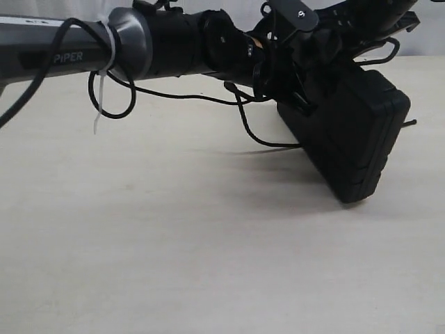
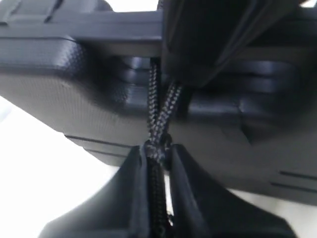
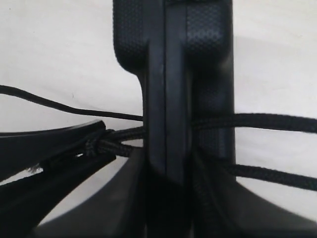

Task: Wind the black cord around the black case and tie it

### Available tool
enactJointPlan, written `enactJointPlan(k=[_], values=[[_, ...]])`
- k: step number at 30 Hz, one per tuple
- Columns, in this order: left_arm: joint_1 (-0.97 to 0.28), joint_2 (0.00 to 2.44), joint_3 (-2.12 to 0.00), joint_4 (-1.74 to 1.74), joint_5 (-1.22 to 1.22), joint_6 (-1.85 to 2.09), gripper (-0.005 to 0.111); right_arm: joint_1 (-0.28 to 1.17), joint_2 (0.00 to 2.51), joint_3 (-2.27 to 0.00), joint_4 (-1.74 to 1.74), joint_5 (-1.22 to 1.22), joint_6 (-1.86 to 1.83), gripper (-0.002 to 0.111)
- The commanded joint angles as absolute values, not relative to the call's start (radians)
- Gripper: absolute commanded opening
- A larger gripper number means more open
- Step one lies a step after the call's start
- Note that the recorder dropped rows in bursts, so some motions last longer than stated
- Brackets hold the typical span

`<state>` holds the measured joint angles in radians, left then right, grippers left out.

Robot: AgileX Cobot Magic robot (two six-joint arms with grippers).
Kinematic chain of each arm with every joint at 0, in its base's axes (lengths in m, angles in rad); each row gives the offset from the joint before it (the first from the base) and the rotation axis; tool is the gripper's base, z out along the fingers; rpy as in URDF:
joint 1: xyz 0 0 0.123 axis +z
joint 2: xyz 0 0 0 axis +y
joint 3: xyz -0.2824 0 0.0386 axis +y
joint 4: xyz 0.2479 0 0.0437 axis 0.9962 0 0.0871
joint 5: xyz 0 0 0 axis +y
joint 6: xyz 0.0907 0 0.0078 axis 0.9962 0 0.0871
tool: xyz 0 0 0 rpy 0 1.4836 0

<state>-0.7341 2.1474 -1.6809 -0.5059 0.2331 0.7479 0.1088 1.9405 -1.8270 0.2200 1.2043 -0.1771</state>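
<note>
Cord position: the black cord (image 2: pixel 161 124) runs as two strands off the black case (image 2: pixel 74 74), and the strands cross just before a small knot (image 2: pixel 158 146); in the right wrist view more strands (image 3: pixel 257 121) pass across the edge of the case, so at least one turn seems to be laid
Case position: raised and tilted over the table (image 1: pixel 174 243), one end up in the grip, the opposite corner low; whether that corner touches the table cannot be told
Case long axis: slanting from the held end down toward the table, as the exterior view shows
Left gripper (image 2: pixel 158 153): narrow, pinched on the cord at the knot, just beside the case edge
Right gripper (image 3: pixel 168 163): clamped on the case, one finger on either face
Governing relation: the case lies directly ahead of the left gripper along the line of the two strands; judged from this, a pull straight back from the case would draw the knot tight, and this arm is the nearer to the knot
Slack: a loose length of cord (image 1: pixel 245 122) hangs below the left arm, near the case
Surface: pale, matte, bare around the case
Room: open table toward the left; the arm's glossy cables (image 1: pixel 111 104) with a white zip tie (image 1: pixel 99 97) hang well apart from the knot
</note>
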Motion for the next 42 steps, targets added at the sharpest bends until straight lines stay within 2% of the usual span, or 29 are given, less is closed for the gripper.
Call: enactJointPlan(k=[1,4,5,8,9,10,11,15,19,24,27,29,32,35,42], values=[[-0.781,2.155,-1.689,-0.5,0.137,0.772,0.0,0.118,1.94,-1.819,0.253,1.221,-0.182,0.004],[-0.802,2.155,-1.689,-0.48,0.129,0.804,0.002,0.118,1.94,-1.819,0.253,1.221,-0.182,0.004],[-0.804,2.155,-1.689,-0.48,0.139,0.827,0.006,0.118,1.94,-1.819,0.253,1.221,-0.182,0.004],[-0.804,2.155,-1.689,-0.48,0.156,0.845,0.027,0.118,1.94,-1.819,0.253,1.221,-0.182,0.004],[-0.804,2.155,-1.689,-0.48,0.159,0.845,0.041,0.118,1.94,-1.819,0.253,1.221,-0.182,0.004],[-0.804,2.155,-1.689,-0.478,0.167,0.845,0.049,0.118,1.94,-1.819,0.252,1.221,-0.182,0.004],[-0.804,2.145,-1.689,-0.409,0.21,0.845,0.051,0.118,1.94,-1.819,0.25,1.221,-0.182,0.004],[-0.802,2.076,-1.689,-0.179,0.432,0.833,0.051,0.118,1.94,-1.819,0.24,1.221,-0.182,0.004],[-0.798,2.053,-1.689,0.129,0.517,0.582,0.051,0.118,1.94,-1.819,0.24,1.221,-0.182,0.004],[-0.777,2.053,-1.689,0.134,0.598,0.548,0.051,0.118,1.94,-1.819,0.24,1.221,-0.182,0.004],[-0.767,2.055,-1.689,0.113,0.63,0.548,0.051,0.118,1.94,-1.819,0.24,1.221,-0.182,0.004],[-0.766,2.064,-1.689,0.113,0.636,0.548,0.046,0.118,1.94,-1.819,0.24,1.221,-0.182,0.004],[-0.766,2.088,-1.689,0.112,0.607,0.548,0.021,0.118,1.94,-1.819,0.24,1.221,-0.182,0.004],[-0.766,2.094,-1.689,0.076,0.563,0.548,0.001,0.118,1.94,-1.819,0.24,1.221,-0.182,0.004],[-0.766,2.098,-1.689,-0.072,0.346,0.546,0.0,0.118,1.94,-1.819,0.246,1.221,-0.18,0.004]])
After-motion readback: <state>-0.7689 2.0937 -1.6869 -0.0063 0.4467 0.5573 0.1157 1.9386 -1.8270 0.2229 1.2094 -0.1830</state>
